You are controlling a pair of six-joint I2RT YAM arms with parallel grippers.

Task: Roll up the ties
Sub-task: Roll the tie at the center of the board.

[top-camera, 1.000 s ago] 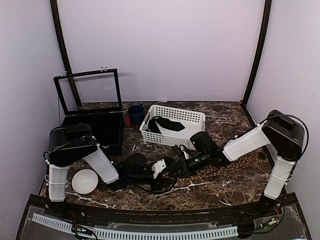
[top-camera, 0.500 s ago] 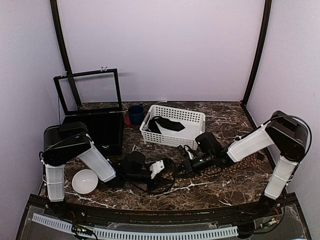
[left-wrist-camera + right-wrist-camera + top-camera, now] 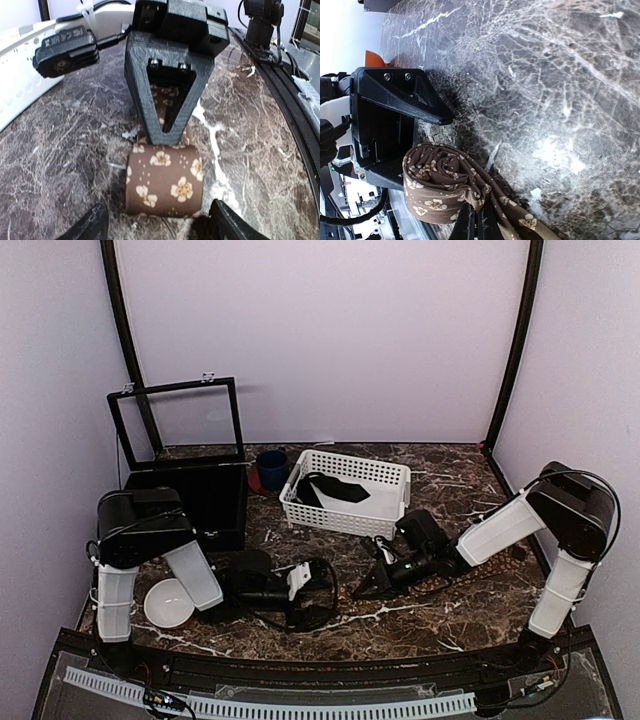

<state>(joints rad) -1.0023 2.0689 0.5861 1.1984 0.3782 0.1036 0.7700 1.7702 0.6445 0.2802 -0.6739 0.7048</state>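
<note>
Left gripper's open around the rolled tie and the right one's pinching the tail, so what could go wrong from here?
First, the left gripper stands open with its fingers either side of the coil, not gripping it, so the roll may spring loose and unwind. Second, the right gripper is shut on the tie's flat tail right beside the coil; a pull could drag or tip the coil across the table.
</note>
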